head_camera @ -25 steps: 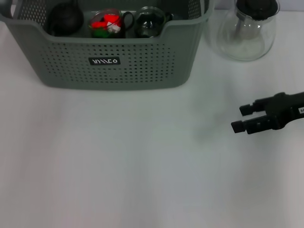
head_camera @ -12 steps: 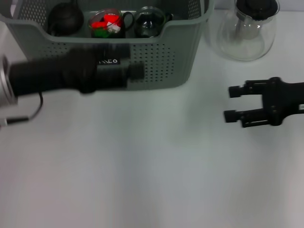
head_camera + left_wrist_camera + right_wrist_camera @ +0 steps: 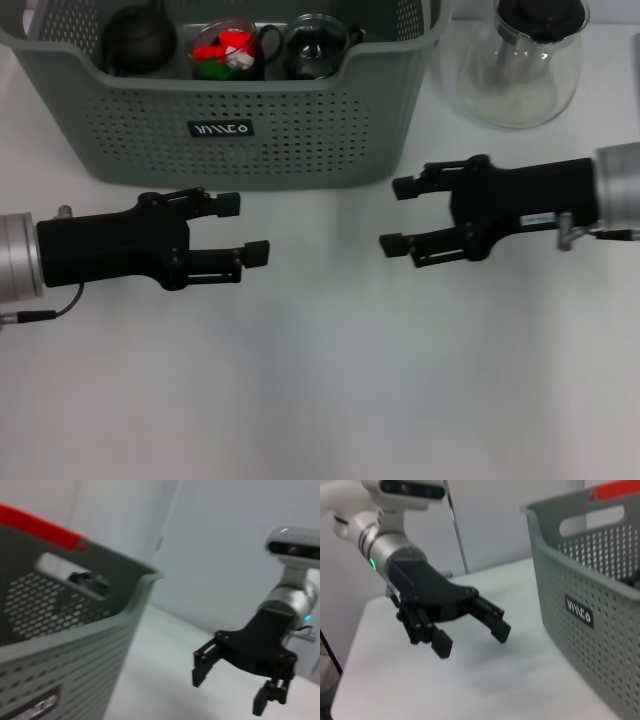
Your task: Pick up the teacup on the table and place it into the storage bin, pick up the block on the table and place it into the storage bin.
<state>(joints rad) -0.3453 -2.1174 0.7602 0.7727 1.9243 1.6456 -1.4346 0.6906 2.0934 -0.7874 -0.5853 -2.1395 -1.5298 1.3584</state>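
Observation:
The grey-green storage bin (image 3: 230,150) stands at the back left of the white table. Inside it are a glass teacup (image 3: 262,42) holding red and green blocks (image 3: 222,48), a second glass teacup (image 3: 315,45) and a black teapot (image 3: 138,38). My left gripper (image 3: 243,228) is open and empty, just in front of the bin. My right gripper (image 3: 398,215) is open and empty, facing it in front of the bin's right corner. The left wrist view shows the bin wall (image 3: 75,645) and the right gripper (image 3: 230,690). The right wrist view shows the left gripper (image 3: 472,639) and the bin (image 3: 580,605).
A clear glass teapot with a black lid (image 3: 520,60) stands at the back right, beside the bin. White table surface (image 3: 320,380) stretches in front of both grippers.
My left arm has come in from the left and dropped in front of the bin. My right gripper has moved left toward the table's middle. The bin's contents have not moved.

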